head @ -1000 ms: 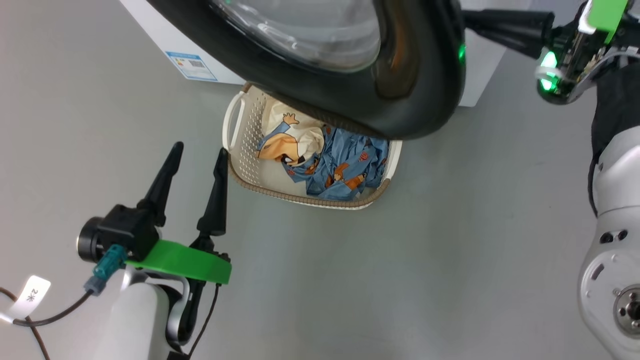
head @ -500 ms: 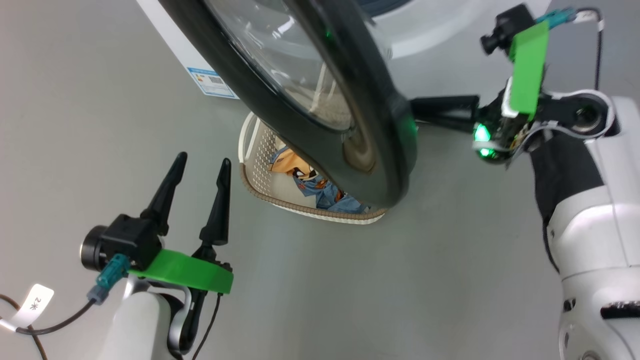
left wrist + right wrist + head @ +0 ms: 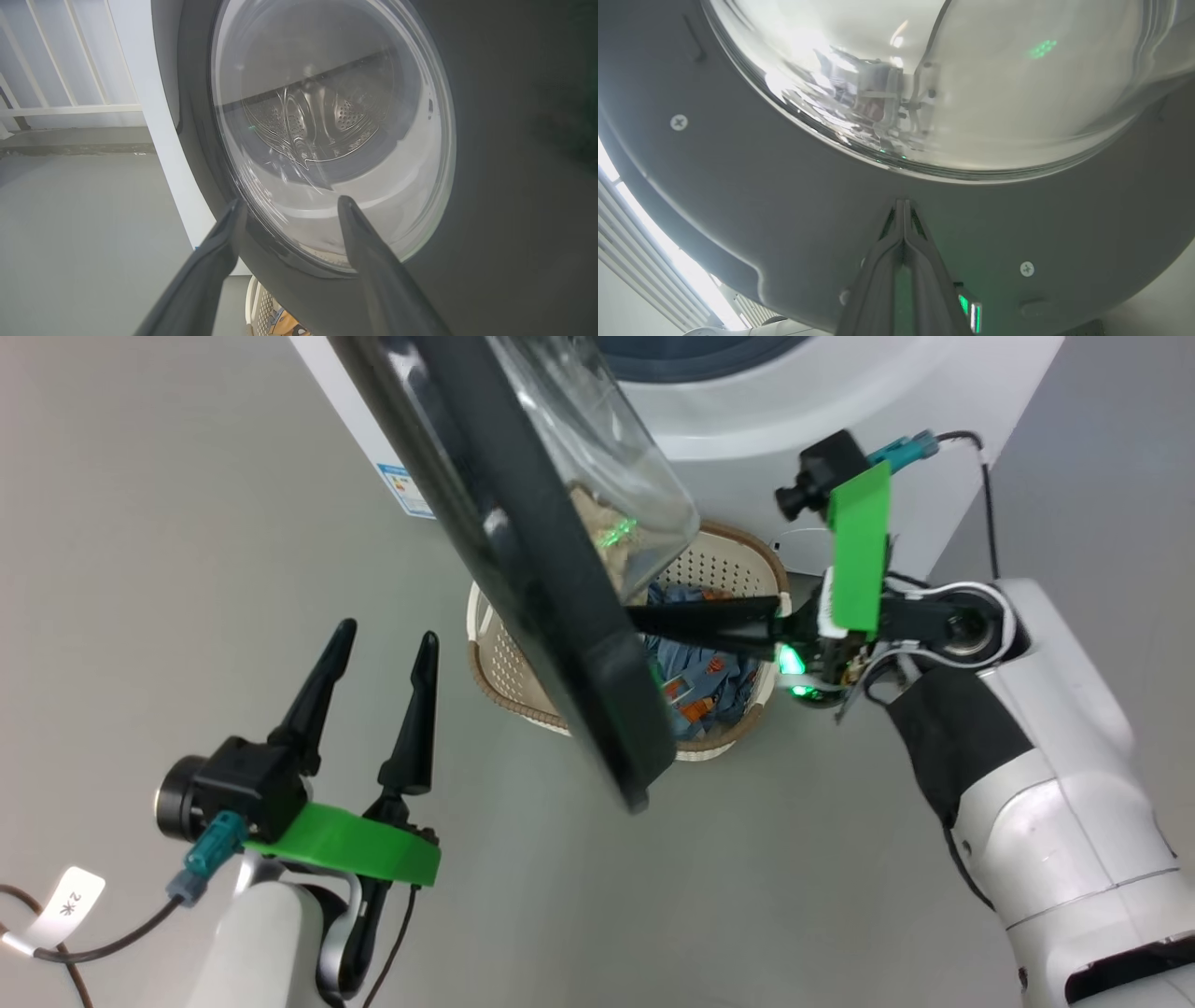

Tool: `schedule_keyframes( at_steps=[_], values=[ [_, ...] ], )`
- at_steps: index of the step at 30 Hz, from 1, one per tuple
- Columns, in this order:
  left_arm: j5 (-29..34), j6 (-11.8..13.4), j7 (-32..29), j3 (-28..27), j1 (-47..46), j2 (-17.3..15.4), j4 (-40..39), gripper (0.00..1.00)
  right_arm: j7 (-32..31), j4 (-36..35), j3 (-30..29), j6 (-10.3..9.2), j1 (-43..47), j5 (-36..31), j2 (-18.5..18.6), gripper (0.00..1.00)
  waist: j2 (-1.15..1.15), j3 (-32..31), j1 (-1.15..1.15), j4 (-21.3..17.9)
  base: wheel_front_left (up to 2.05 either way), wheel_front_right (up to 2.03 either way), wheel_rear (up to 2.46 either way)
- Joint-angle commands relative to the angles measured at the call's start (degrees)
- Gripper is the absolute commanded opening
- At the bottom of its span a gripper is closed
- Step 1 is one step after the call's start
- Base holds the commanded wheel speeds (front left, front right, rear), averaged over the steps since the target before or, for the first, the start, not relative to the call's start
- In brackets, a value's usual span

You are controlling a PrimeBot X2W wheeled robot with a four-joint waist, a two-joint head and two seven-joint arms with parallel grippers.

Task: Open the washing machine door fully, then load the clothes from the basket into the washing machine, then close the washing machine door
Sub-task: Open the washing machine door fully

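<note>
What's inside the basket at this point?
A blue garment with orange prints lies in the basket. The open washing machine door covers much of the basket, so the cream garment with an orange print also inside shows only in part.

The floor [image 3: 140,523] is a smooth, plain grey surface with a soft shine. The washing machine [image 3: 840,392] stands directly on it, a white box with a blue label [image 3: 408,490] at its lower front corner, close to the floor. The basket [image 3: 495,663] rests on the floor just in front of the washing machine, to the side of the label corner.
</note>
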State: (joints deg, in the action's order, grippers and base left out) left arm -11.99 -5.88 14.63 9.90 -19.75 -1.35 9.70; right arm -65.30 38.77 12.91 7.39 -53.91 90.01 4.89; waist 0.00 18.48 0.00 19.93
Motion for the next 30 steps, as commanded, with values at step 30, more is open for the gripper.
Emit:
schedule_keyframes(
  at_steps=[30],
  values=[
    [2.01, -0.71, 0.37, -6.15, 4.55, -1.53, 0.77, 1.0, 12.64, -4.43, 8.94, 0.1, 9.27, 11.66, 1.94, 0.0, 0.0, -8.07, 0.0, -4.82, 0.0, 0.0, 0.0]
  ],
)
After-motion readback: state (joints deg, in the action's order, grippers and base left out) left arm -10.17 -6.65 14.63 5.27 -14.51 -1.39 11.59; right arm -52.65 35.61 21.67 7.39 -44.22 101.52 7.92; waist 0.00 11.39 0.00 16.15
